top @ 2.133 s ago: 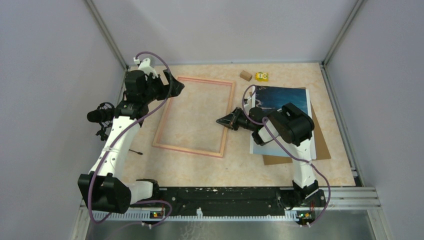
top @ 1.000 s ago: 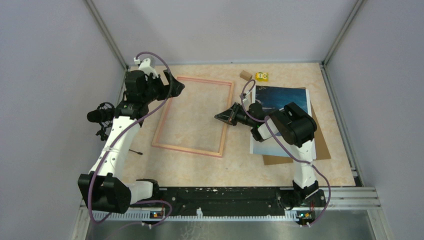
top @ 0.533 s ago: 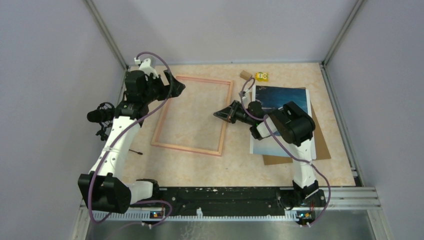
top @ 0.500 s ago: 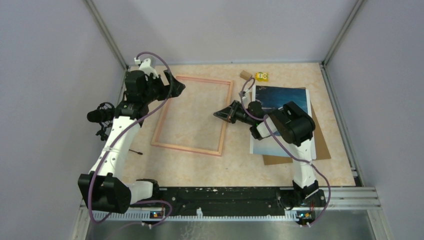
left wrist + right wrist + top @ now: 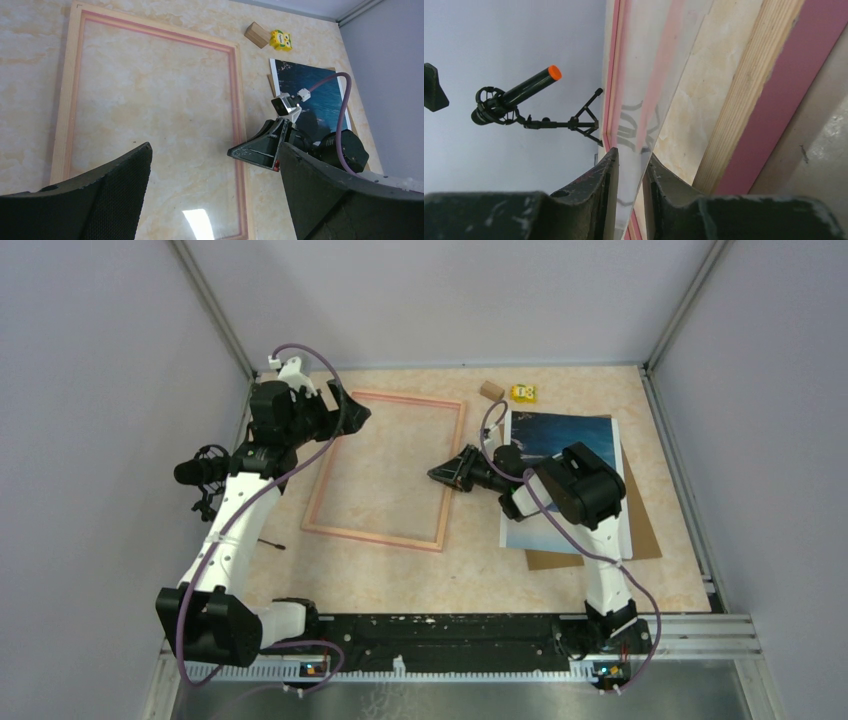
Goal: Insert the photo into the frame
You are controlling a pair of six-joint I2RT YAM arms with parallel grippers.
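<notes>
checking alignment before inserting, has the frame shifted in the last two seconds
Yes. The frame has slid slightly left, away from the wooden block and the photo beside it.

We see a marbled beige table [image 5: 400, 570], a small wooden block [image 5: 491, 390] just beside a yellow toy [image 5: 523, 393] at its far edge, a brown backing board [image 5: 645, 530] at right, a black microphone [image 5: 200, 472] at left.

The table [image 5: 400, 575] lies open along its near edge; a wooden block [image 5: 491, 390] and yellow toy [image 5: 523, 393] crowd the far edge, the right gripper [image 5: 436, 473] the middle.
</notes>
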